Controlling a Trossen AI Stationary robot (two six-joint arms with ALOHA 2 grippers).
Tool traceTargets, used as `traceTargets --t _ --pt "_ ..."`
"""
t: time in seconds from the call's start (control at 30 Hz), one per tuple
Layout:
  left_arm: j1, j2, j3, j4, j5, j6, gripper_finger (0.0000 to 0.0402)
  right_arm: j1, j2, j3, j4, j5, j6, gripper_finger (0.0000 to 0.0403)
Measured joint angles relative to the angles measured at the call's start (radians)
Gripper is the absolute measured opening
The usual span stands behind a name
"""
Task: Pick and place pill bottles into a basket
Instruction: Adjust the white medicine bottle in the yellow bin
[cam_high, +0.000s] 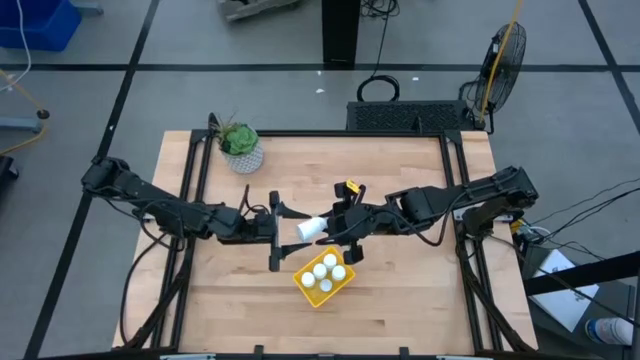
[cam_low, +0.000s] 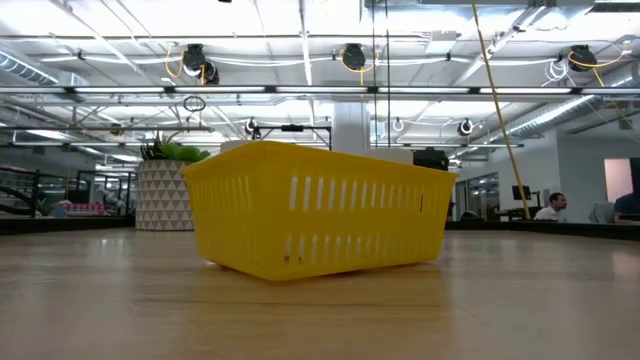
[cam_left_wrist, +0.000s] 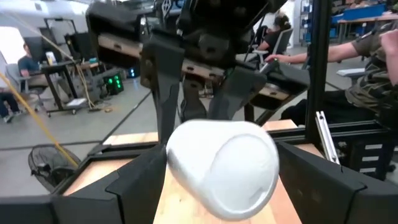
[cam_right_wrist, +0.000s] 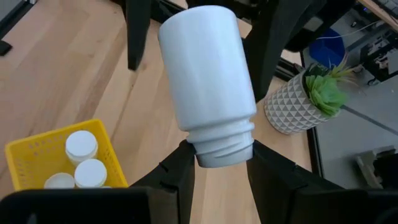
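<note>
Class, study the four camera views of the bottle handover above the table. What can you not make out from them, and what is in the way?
- Low view: the bottles inside the basket, hidden by its yellow wall.
- Low view: both arms, out of frame.
- Right wrist view: part of the basket, cut off by the right gripper and the picture's edge.
- Left wrist view: the held bottle's neck, turned away.

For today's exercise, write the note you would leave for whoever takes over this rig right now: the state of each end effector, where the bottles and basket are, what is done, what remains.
Right end effector: shut on the sixth pill bottle at its neck, held sideways in the air above the table, just beyond the basket.
Left end effector: open, fingers either side of the same bottle's base, not gripping it.
Basket: near mid-table, toward the front edge.
Done: five pill bottles stand in the basket, caps up.
Left: put the held bottle into the basket. No other bottles lie loose on the table.
</note>
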Motion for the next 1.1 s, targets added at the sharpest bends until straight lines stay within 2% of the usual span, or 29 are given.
traceTargets --t 0.33,0.53,0.67,0.8,1.1 --pt "0.003 0.0 0.001 -0.007 -0.001 0.011 0.0284 0.0 0.0 0.0 0.001 0.0 0.001 0.0112" --pt "0.003 0.0 0.001 -0.006 -0.048 0.018 0.0265 -0.001 0.0 0.0 0.002 0.004 0.004 0.0109" --pt "0.003 0.0 0.001 0.006 -0.057 0.031 0.0239 -0.001 -0.001 0.0 0.001 0.009 0.011 0.0109" --pt "0.003 0.0 0.0 0.016 -0.081 0.074 0.0194 -0.002 -0.003 0.0 -0.002 0.017 0.024 0.0108" --pt "-0.004 0.0 0.0 0.043 -0.132 0.143 0.0183 -0.002 -0.003 0.002 0.006 0.02 0.038 0.0113"
